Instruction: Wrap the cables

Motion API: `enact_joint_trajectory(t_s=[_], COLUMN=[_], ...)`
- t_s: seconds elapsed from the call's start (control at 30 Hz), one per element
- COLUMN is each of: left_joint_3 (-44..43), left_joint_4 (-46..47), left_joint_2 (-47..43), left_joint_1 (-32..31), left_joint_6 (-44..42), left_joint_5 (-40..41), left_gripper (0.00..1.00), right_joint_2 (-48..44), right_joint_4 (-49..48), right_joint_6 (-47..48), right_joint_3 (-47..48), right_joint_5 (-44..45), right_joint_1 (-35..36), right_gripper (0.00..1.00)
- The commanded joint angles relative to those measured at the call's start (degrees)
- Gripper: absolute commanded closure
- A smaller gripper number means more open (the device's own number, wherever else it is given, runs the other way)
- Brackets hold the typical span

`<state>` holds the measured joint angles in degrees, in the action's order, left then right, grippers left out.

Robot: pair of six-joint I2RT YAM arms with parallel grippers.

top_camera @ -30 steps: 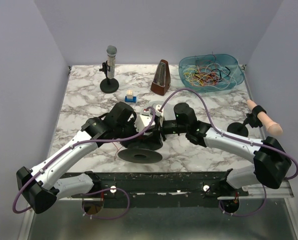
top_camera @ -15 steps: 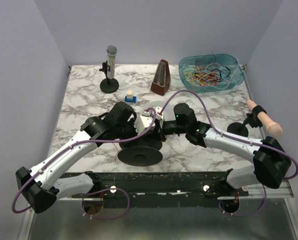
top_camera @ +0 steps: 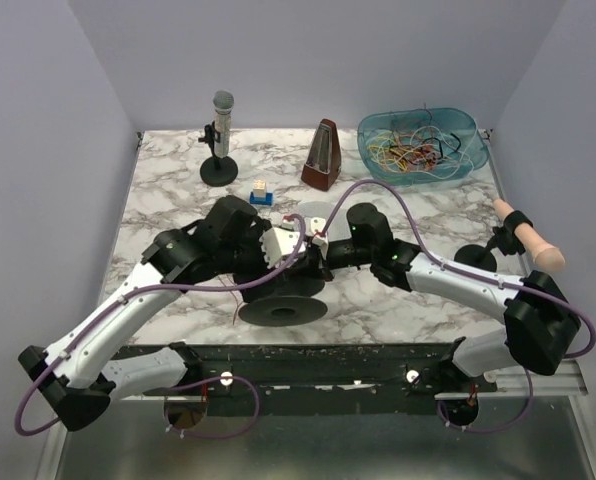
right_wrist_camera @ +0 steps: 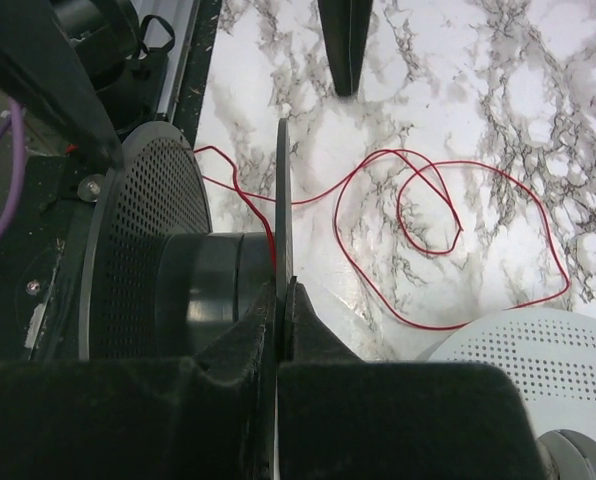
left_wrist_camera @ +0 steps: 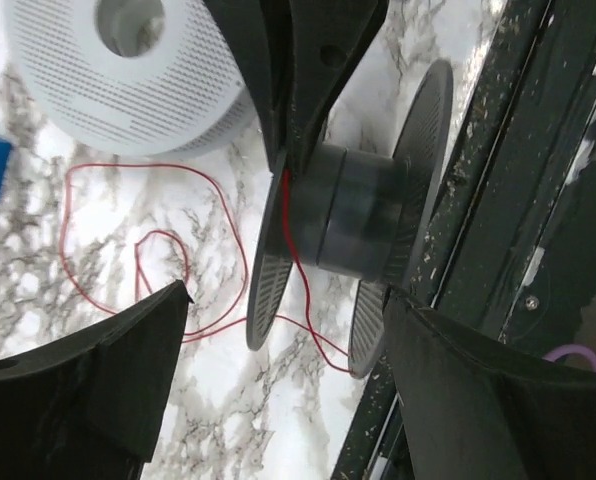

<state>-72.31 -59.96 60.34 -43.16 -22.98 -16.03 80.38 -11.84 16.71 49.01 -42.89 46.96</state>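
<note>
A black spool (top_camera: 281, 300) is held up over the front middle of the table, hub (left_wrist_camera: 353, 222) level. A thin red cable (left_wrist_camera: 146, 250) runs from the hub, down past the flange, and lies in loose loops (right_wrist_camera: 433, 215) on the marble. My right gripper (right_wrist_camera: 283, 290) is shut on the edge of one spool flange (right_wrist_camera: 282, 190). My left gripper (left_wrist_camera: 288, 295) stands wide open above the spool and the cable, with nothing between its fingers. More cables fill a clear blue bin (top_camera: 418, 145) at the back right as a multicoloured tangle.
A white perforated disc (left_wrist_camera: 128, 70) lies just behind the spool. A microphone on a stand (top_camera: 220, 140), a small blue block (top_camera: 261, 194), and a metronome (top_camera: 323, 156) stand further back. Another stand with a beige handle (top_camera: 523, 238) is at the right edge.
My left gripper has opened and its arm has drawn slightly left. My right gripper has shut on the spool's flange.
</note>
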Motion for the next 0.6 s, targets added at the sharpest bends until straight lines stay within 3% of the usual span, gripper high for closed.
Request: enact_joint_trajectory(t_s=[0.0, 0.07, 0.2, 0.27, 0.33, 0.43, 0.57], left_joint_3=[6.3, 7.1, 8.1, 9.2, 10.5, 12.5, 14.9], left_joint_4=[6.3, 8.8, 10.7, 11.2, 12.1, 14.0, 16.4], left_joint_2=[3.6, 4.2, 5.1, 5.5, 5.7, 5.6, 6.0], left_joint_1=[-0.1, -0.1, -0.1, -0.1, -0.1, -0.1, 0.1], left_joint_6=[-1.1, -0.2, 0.3, 0.7, 1.5, 2.9, 3.2], left_joint_5=[-0.8, -1.2, -0.8, -1.5, -2.7, -3.0, -2.5], left_gripper=[0.11, 0.14, 0.40, 0.48, 0.50, 0.64, 0.67], right_joint_2=[1.7, 2.1, 2.2, 2.2, 2.2, 2.2, 2.5], right_joint_4=[2.1, 2.3, 2.4, 2.4, 2.4, 2.3, 1.8], right_joint_6=[2.4, 2.2, 2.5, 2.5, 2.8, 3.2, 3.4], right_joint_3=[2.8, 3.3, 3.3, 3.3, 3.5, 3.6, 3.9], right_joint_5=[-5.0, -5.0, -5.4, -5.6, -5.7, -5.9, -6.6], right_joint_1=[-0.7, -0.7, -0.7, -0.7, -0.7, -0.8, -1.2], right_gripper=[0.99, 0.99, 0.99, 0.99, 0.99, 0.99, 0.99])
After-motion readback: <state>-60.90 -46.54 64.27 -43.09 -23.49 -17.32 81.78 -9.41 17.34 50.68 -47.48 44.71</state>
